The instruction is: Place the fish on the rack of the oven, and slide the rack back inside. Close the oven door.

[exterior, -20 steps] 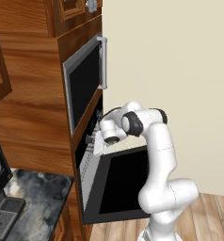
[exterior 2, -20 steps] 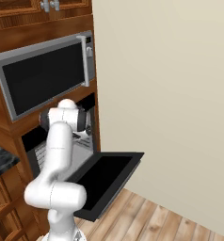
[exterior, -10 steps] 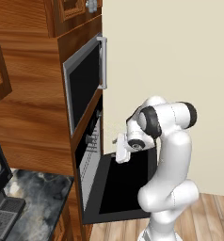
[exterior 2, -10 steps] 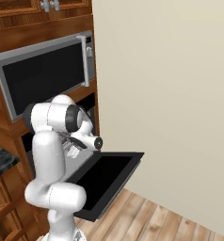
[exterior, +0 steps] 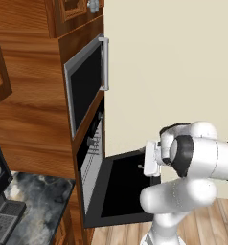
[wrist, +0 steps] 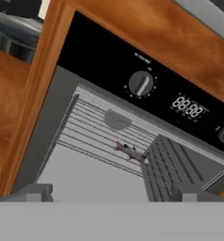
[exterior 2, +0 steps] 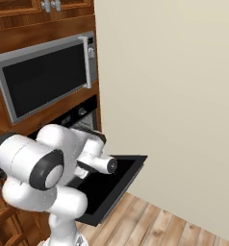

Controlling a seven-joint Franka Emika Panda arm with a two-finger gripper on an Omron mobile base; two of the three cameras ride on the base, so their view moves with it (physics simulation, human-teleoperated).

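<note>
Progress: fish on the rack and rack inside, by the look of it; closing the door is what remains.
Fish [wrist: 130, 152]: small, dark grey-brown, lying flat on the wires inside the cavity, near the middle.
Rack [wrist: 92, 129]: grid of thin silver wires, sitting within the oven [wrist: 147, 92].
Oven door [exterior: 128, 189]: black panel, dropped fully open, roughly level.
Gripper [wrist: 111, 192]: holds nothing; fingers [wrist: 34, 192] spread wide apart, facing the open cavity from in front of the oven.
</note>
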